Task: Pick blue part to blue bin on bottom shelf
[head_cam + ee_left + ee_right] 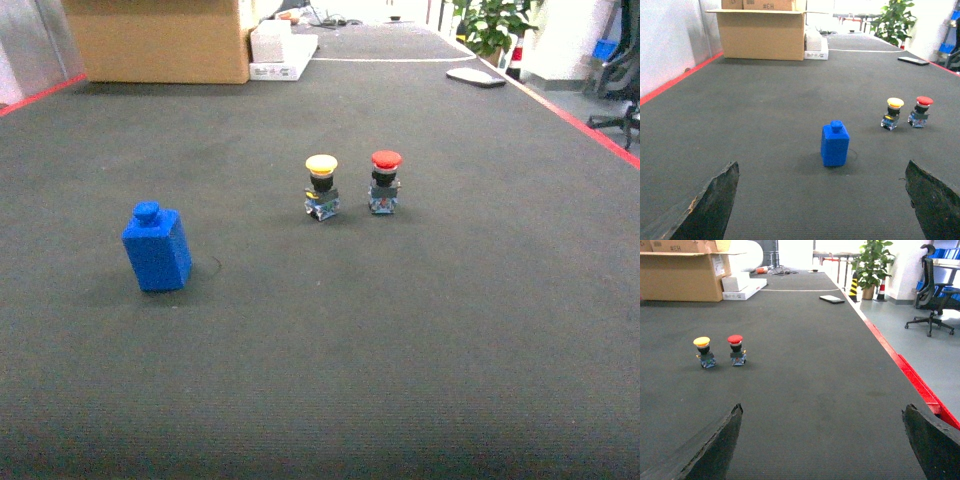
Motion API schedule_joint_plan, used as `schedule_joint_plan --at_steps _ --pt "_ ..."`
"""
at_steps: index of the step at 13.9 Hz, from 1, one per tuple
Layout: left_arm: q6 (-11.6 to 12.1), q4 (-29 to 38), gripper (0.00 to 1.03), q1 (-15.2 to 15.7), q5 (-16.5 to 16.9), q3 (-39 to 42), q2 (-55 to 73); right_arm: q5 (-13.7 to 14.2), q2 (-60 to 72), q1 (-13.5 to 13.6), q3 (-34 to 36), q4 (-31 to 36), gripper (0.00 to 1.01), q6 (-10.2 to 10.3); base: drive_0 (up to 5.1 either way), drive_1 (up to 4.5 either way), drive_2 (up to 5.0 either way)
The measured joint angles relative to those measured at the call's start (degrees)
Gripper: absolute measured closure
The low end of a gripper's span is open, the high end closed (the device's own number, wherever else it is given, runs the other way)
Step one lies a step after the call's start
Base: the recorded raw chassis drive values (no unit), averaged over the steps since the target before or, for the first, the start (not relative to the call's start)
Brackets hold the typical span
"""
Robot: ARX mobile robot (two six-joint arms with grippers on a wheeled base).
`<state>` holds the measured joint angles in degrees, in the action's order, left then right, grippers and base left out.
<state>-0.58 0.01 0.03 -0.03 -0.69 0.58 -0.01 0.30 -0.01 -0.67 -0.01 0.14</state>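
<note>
Your left gripper (822, 200) hangs low over the dark grey mat (420, 330), looking forward along it, with its two dark fingers (707, 205) spread wide at the bottom corners of the left wrist view and nothing between them. Your right gripper (822, 440) sits in the same pose, its fingers (930, 440) equally far apart and empty; neither arm shows in the head view. Ahead of your left gripper, between the lines of its fingers but well short of contact, the small dark-blue blocky part (834, 144) with a round knob on top stands upright on the mat. To its right and farther away stand the yellow-capped push button (892, 112) and, just beside that on the right, the red-capped push button (921, 111). At the far end of the mat you see a large brown cardboard box (762, 32) on the left, a white flat box (283, 50) beside it, and a green potted plant (871, 262) on the right.
</note>
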Motion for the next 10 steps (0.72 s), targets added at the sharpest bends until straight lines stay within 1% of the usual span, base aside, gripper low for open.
schedule_joint_plan --at_steps 10 --pt "0.00 -0.26 0.05 0.00 0.02 0.00 0.00 0.00 0.00 0.00 0.00 -0.28 0.03 0.00 0.0 0.00 0.0"
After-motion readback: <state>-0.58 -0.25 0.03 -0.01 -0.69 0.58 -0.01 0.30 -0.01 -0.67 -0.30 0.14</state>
